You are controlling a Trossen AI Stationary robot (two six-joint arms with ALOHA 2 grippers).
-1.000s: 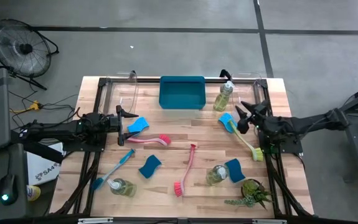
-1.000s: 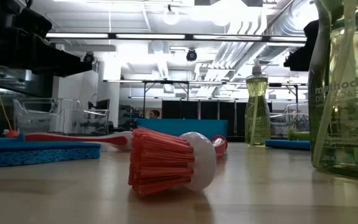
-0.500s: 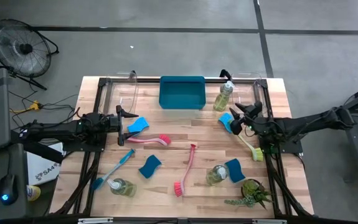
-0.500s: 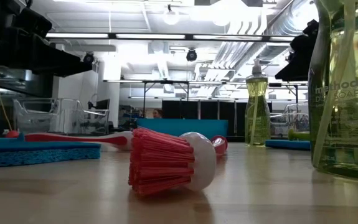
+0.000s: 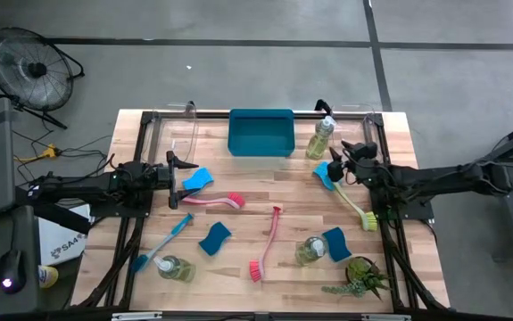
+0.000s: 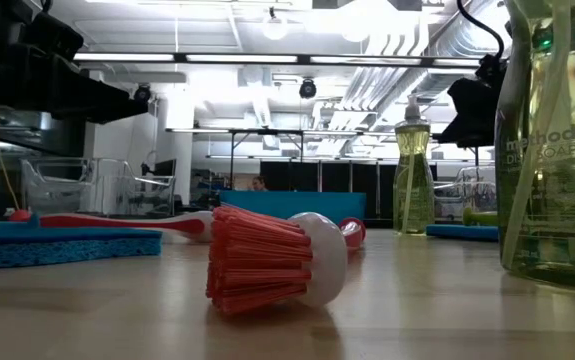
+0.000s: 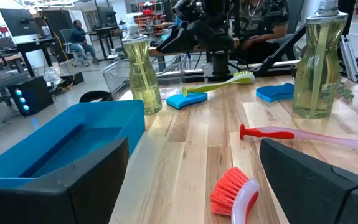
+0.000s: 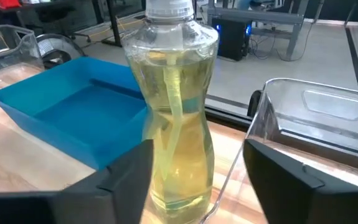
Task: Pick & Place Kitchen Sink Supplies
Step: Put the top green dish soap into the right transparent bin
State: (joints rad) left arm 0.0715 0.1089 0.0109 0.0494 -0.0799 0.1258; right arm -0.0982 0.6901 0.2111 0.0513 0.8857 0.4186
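In the high view my right gripper (image 5: 338,160) hovers open just near-right of the upright far bottle (image 5: 320,138), over a blue sponge (image 5: 325,172) and the yellow-green brush (image 5: 352,203). Its wrist view shows that bottle (image 8: 175,106) standing ahead of the two fingers, untouched. My left gripper (image 5: 180,171) waits open beside another sponge (image 5: 199,178). Two pink-red brushes (image 5: 213,201) (image 5: 268,242), a blue brush (image 5: 162,241), two more sponges (image 5: 215,237) (image 5: 336,243) and two bottles (image 5: 310,251) (image 5: 176,267) lie or stand on the table.
The blue tray (image 5: 260,132) sits at the far edge, left of the far bottle. Clear containers stand at the far corners, one close behind the bottle (image 8: 315,124). A spiky green plant (image 5: 359,276) stands at the near right. Bare wood shows between tray and brushes.
My right gripper has moved toward the far edge and a little left, toward the far bottle, and has come lower in the low view. The left arm and all the supplies have kept still.
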